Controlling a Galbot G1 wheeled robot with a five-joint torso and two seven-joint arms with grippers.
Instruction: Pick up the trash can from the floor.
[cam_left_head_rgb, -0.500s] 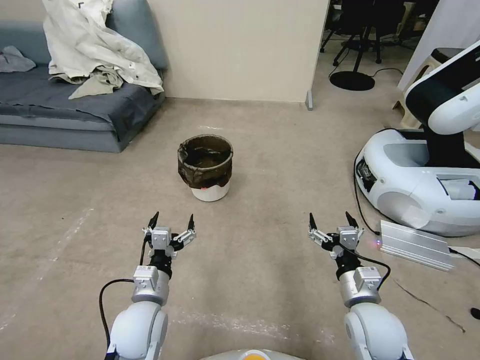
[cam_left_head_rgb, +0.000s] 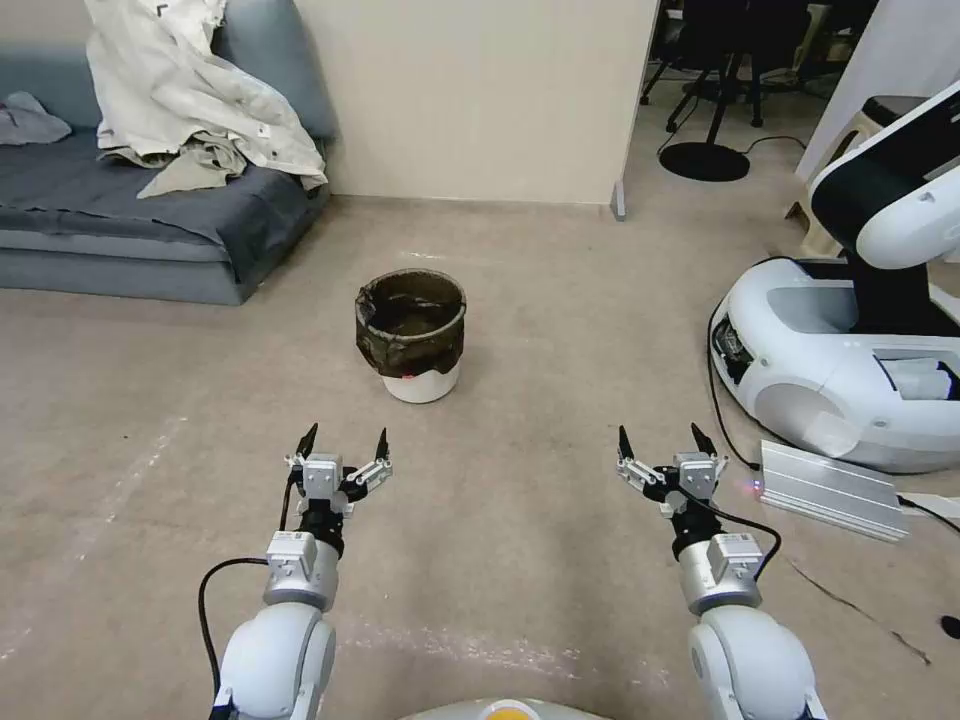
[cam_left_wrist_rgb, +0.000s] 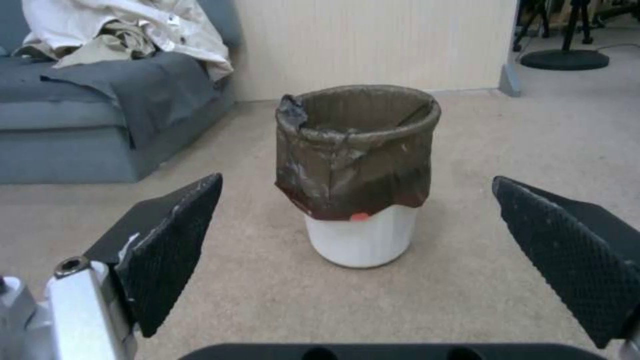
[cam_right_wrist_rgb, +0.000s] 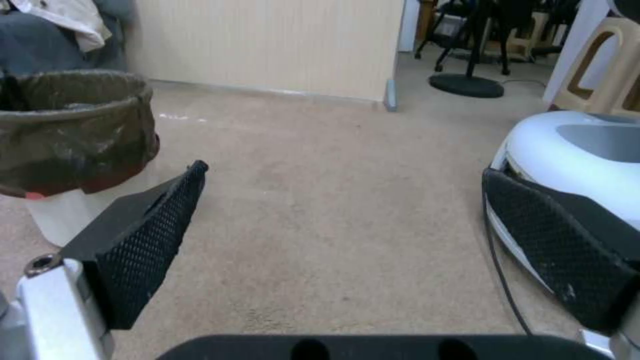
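Observation:
The trash can (cam_left_head_rgb: 411, 335) stands upright on the floor (cam_left_head_rgb: 540, 300), a small white bin with a dark brown bag folded over its rim and a small red mark. The left wrist view has the trash can (cam_left_wrist_rgb: 358, 172) straight ahead, and it sits at the edge of the right wrist view (cam_right_wrist_rgb: 73, 150). My left gripper (cam_left_head_rgb: 345, 441) hovers open just short of the can, a little to its left. My right gripper (cam_left_head_rgb: 660, 440) hangs open well to the can's right. Both hold nothing.
A grey sofa (cam_left_head_rgb: 130, 215) with crumpled cloths stands at the back left. A beige wall (cam_left_head_rgb: 480, 100) is behind the can. Another robot's white base (cam_left_head_rgb: 840, 370), a ribbed metal box (cam_left_head_rgb: 825, 490) and cables lie on the right. Chair legs and a round stand base (cam_left_head_rgb: 703, 160) are at the back right.

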